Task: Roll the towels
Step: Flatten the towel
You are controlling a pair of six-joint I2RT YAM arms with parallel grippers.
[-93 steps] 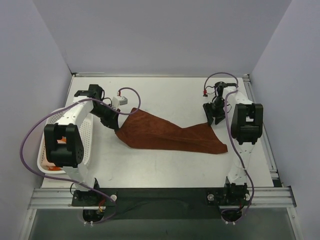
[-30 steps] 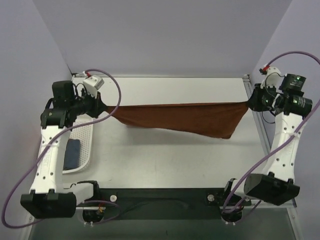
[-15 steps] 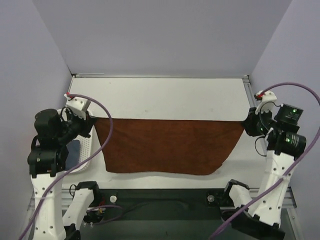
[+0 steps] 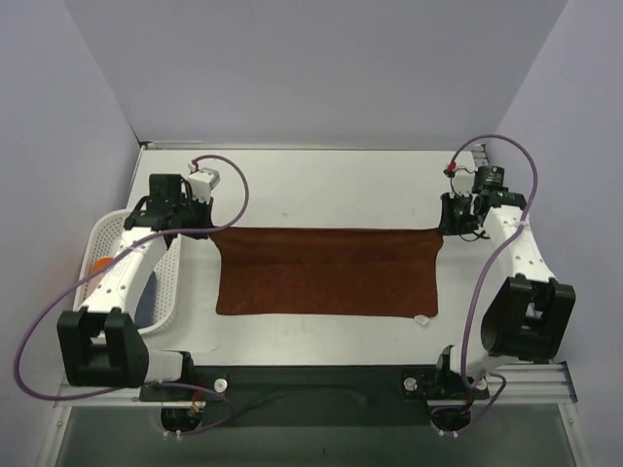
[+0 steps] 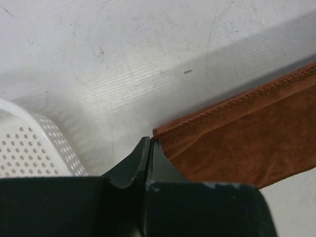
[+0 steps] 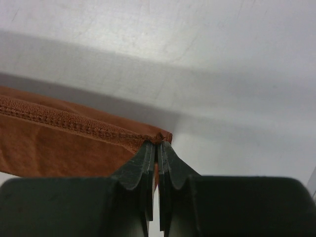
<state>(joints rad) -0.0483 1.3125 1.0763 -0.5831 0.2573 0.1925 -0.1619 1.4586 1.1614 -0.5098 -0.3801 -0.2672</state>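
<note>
Cloth first: the rust-brown towel was held up off the table by its far edge, spread out as a rectangle with its long axis running left to right across my overhead view. Its small white tag sat at the near right corner.

My left gripper had its jaws pressed together on the far left corner, with the stitched hem running away from the tips to the right. My right gripper was closed the same way on the far right corner, and its hem led off to the left. So the whole far edge was strung between the two pinches. Everything else of the towel lay on the near side of the jaws, towards the arm bases.

That was the relation I weighed. Neither arm was nearer to the work, since each sat on its own corner, level with the other. In my judgement, a roll begun from this hold would have to travel from the far hem towards the bases, across the short side. Rolling along the long side would have meant letting go and regripping at one end.

The white lattice basket stood just left of the towel, under my left arm.
</note>
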